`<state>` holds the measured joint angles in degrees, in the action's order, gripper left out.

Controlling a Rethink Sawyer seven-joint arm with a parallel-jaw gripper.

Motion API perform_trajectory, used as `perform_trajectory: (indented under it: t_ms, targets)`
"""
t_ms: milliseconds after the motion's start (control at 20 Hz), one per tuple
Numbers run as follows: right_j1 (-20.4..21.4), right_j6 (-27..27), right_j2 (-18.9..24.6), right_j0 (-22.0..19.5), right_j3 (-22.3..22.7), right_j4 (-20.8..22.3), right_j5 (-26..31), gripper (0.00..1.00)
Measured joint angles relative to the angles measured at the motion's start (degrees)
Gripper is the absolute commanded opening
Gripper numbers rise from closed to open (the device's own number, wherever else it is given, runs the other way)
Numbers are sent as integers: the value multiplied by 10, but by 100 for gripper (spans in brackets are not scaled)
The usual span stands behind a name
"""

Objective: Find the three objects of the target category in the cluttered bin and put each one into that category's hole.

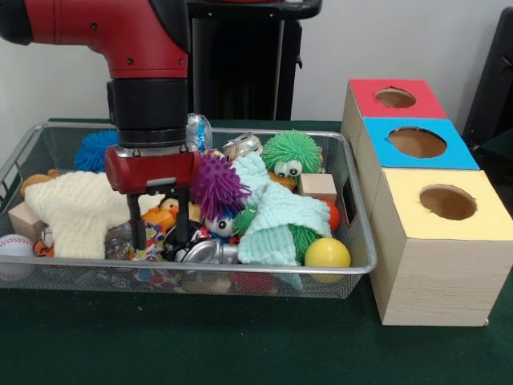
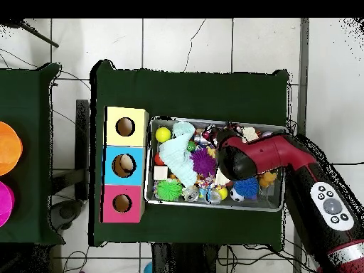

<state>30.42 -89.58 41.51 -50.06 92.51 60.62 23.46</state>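
A: Where's the bin (image 1: 357,241)?

B: On the green tabletop (image 1: 240,345), w/ its long side going left to right in the front view. It sits just beside three wooden boxes in a row: a red box (image 1: 393,100), a blue box (image 1: 418,144) and a yellow box (image 1: 445,241). Each box has a round hole on top.

A: And the arm?

B: The red arm (image 1: 120,36) comes down from the top. Its gripper (image 1: 159,233) is low in the left part of the bin, pointing down at a tilt. The two black fingers (image 1: 139,228) are apart, open, w/ tips down in the pile.

A: Is it holding a wrapper?

B: No, nothing is pinched. A crinkly colored wrapper (image 1: 152,241) lies right between the fingers at the bottom. It's too scrunched to tell which way it points.

A: What else is in there?

B: Lots! A cream cloth (image 1: 80,212) on the left, a purple spiky ball (image 1: 216,186) just beside the gripper, a mint cloth (image 1: 276,216), a green spiky ball (image 1: 292,152) w/ eyes, a blue spiky ball (image 1: 94,148) at the back, a yellow ball (image 1: 327,253) at the front right, a wood block (image 1: 318,187) and a baseball (image 1: 14,247) at the far left.

A: From above?

B: The arm (image 2: 284,156) covers the right part of the bin (image 2: 213,206), so the fingers are hidden there.
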Motion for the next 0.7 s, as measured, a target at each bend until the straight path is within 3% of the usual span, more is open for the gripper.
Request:
perform_trajectory:
  t_ms: [700]
  targets:
    - [-9,0,0,-20,0,16,-15,100]
